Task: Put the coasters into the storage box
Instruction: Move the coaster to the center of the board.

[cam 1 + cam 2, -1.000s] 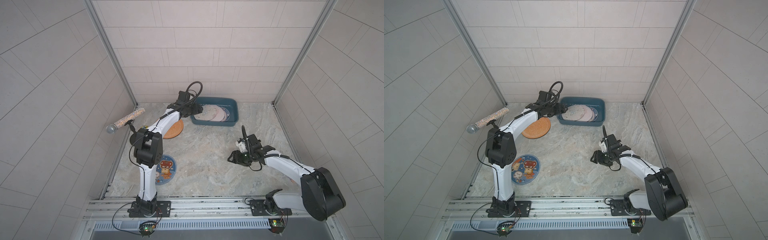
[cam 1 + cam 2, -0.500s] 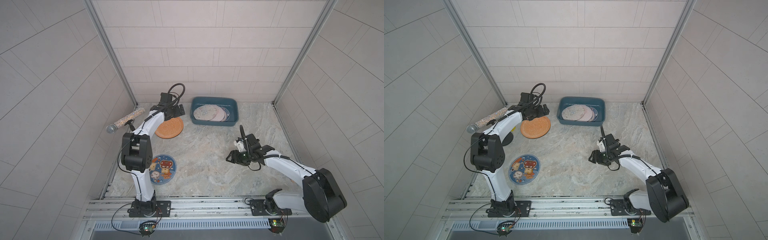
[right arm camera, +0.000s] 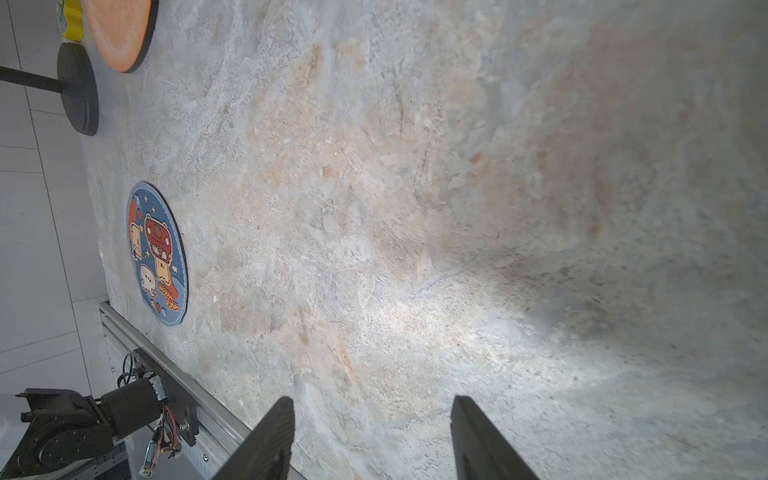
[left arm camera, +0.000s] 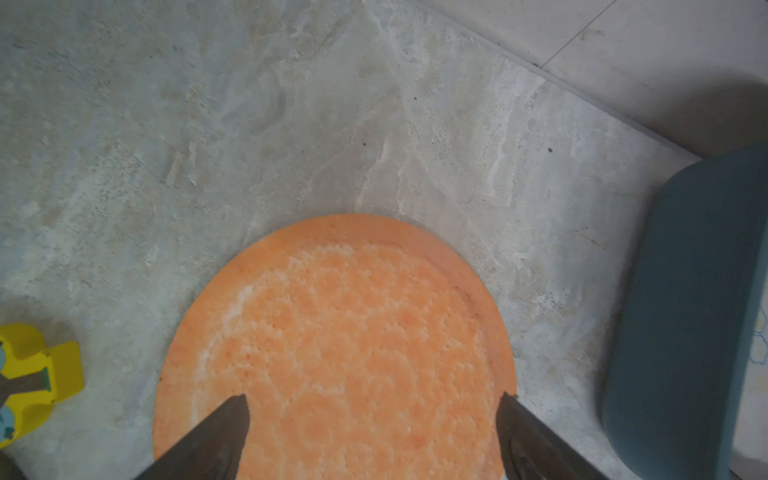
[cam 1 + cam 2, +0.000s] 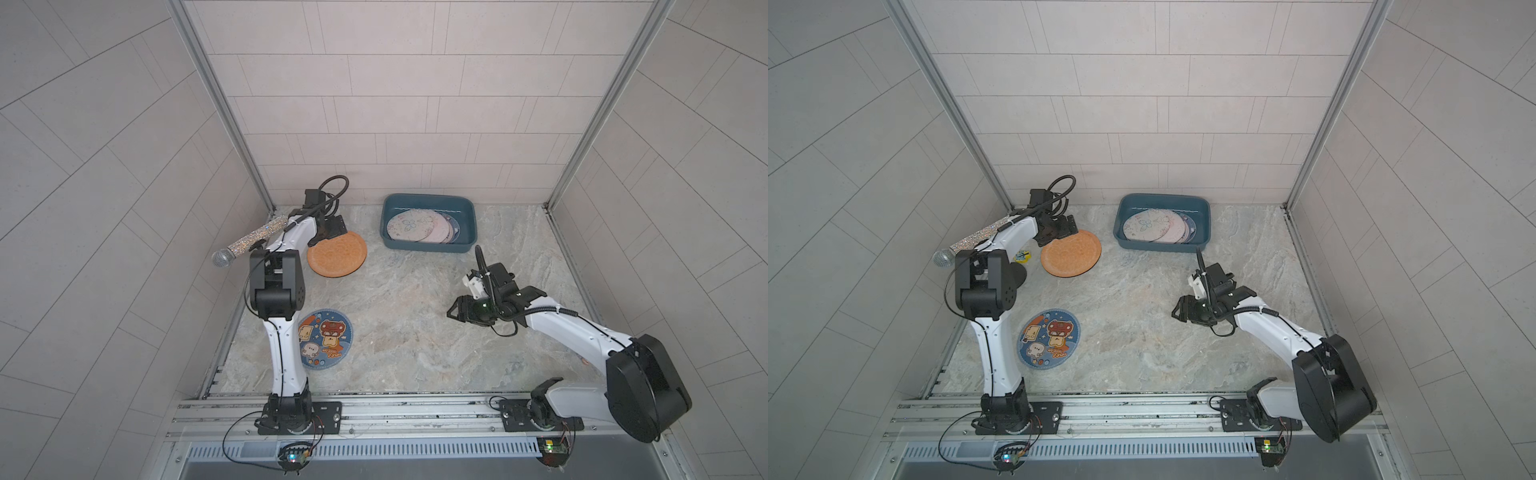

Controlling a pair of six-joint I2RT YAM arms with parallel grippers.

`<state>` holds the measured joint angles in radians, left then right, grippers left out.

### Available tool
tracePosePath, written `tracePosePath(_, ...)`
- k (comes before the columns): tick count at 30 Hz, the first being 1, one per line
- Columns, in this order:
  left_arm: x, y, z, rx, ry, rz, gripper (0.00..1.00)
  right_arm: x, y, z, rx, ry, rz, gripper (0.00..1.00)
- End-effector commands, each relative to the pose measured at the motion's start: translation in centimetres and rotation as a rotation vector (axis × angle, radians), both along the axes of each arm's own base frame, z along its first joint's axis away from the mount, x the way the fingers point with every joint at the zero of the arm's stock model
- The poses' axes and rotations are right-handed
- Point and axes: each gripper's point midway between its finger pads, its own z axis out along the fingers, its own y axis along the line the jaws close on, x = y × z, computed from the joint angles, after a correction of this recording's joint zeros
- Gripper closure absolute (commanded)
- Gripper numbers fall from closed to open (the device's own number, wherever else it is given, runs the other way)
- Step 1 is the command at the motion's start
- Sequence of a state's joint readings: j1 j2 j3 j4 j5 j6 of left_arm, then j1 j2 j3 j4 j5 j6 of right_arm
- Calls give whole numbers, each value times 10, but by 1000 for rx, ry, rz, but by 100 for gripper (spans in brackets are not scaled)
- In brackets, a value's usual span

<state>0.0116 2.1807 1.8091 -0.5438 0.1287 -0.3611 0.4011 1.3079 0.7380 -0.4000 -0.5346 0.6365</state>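
Overlapping coasters point(image 5: 417, 225) w/in storage box point(image 5: 428, 248)

I am working inside a pale tiled booth, closed on three sides.

The back wall point(image 5: 395, 104), left wall point(image 5: 104, 166) and right wall point(image 5: 685, 187) are showing large grey-beige tiles, and two metal corner posts point(image 5: 222, 104) are running up where they meet. A marbled stone-look table point(image 5: 415, 332) is spreading grey, cream and rusty veins out to the walls. A metal rail point(image 5: 415, 411) is lying along its front edge, a slotted grille point(image 5: 415, 449) just beyond. Soft light is falling evenly; one brighter patch point(image 3: 478, 328) is glowing on the table in my right wrist view.
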Motion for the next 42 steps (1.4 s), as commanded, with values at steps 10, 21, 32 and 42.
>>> tracePosePath(10,25,38,-26,37,43,29,9,16,13,6,22,8,6,37)
tracePosePath(21,38,47,-47,58,74,14,9,28,22,4,34,23,13,37)
tracePosePath(32,35,30,-66,13,123,-39,10,34,25,5,38,21,14,37)
tracePosePath(42,11,-13,-68,15,190,-172,12,31,23,15,42,-8,15,37)
